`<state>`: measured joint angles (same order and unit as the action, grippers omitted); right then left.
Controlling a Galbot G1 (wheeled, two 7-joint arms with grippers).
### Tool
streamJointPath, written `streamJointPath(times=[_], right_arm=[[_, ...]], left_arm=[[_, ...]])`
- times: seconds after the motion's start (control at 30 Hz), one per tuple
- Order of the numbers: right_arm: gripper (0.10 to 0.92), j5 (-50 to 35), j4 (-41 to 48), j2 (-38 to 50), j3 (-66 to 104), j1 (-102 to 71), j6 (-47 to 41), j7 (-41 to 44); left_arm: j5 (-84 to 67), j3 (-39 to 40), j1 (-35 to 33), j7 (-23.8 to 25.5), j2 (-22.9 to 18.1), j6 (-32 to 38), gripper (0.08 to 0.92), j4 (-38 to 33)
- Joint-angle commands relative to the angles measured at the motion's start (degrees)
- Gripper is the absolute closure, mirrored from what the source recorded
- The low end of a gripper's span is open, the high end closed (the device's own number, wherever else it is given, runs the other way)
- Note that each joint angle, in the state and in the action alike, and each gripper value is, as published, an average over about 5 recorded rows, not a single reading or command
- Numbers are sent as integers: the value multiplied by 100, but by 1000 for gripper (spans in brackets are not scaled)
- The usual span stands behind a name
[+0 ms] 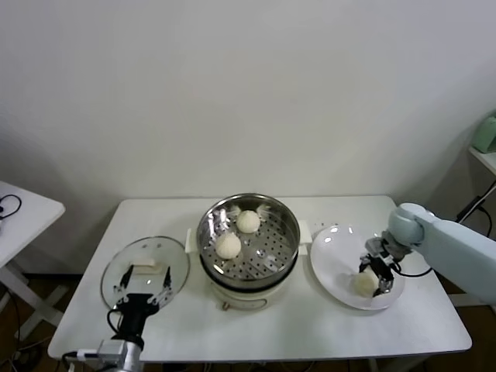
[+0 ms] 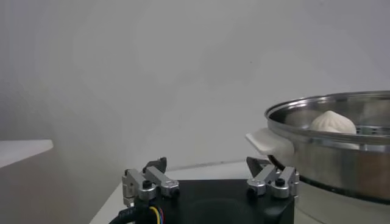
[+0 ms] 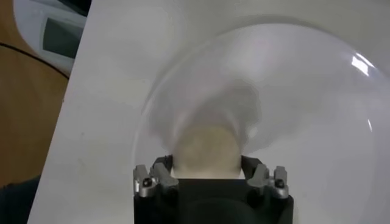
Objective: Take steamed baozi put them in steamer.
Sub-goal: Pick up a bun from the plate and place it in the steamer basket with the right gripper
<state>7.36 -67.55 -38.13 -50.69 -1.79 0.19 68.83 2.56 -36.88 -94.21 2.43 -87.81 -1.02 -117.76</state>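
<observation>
Two steamed baozi (image 1: 248,221) (image 1: 228,245) lie on the perforated floor of the steamer (image 1: 204,232), a shiny steel basket on a white pot base at the table's middle. A third baozi (image 1: 364,284) sits on the white plate (image 1: 333,252) to the right. My right gripper (image 1: 373,277) is down over it, and in the right wrist view its jaws are open on both sides of this baozi (image 3: 204,149). My left gripper (image 1: 140,299) hangs open at the front left with nothing between its fingers. The left wrist view shows the steamer (image 2: 329,152) with a baozi (image 2: 333,122) inside.
A round glass lid (image 1: 145,267) with a cream handle lies flat at the table's front left, right by the left gripper. A small white side table (image 1: 23,209) stands off to the far left. The plate (image 3: 304,91) reaches close to the table's right front edge.
</observation>
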Motion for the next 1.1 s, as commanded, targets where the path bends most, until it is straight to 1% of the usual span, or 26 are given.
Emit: streamJointPath(times=[0.03, 0.37, 0.53, 0.7, 0.87, 1.1], right_arm=[[332, 8, 0, -3, 10, -8, 3, -2], [354, -150, -167, 104, 56, 305, 76, 44], [354, -148, -601, 201, -176, 1172, 493, 199], [350, 292, -1362, 175, -702, 2534, 1159, 347], [352, 933, -2030, -132, -927, 3555, 1957, 377], [347, 1391, -2720, -776, -1008, 4280, 2607, 370]], left_arm=[[1, 8, 3, -1, -8, -1, 177, 3], [3, 3, 3, 0, -11, -10, 177, -7], [12, 25, 18, -5, 9, -27, 177, -18], [49, 80, 0, -5, 59, -36, 177, -46], [91, 148, -22, -19, 73, -42, 177, -63], [124, 204, -48, -84, 65, -101, 177, -115]])
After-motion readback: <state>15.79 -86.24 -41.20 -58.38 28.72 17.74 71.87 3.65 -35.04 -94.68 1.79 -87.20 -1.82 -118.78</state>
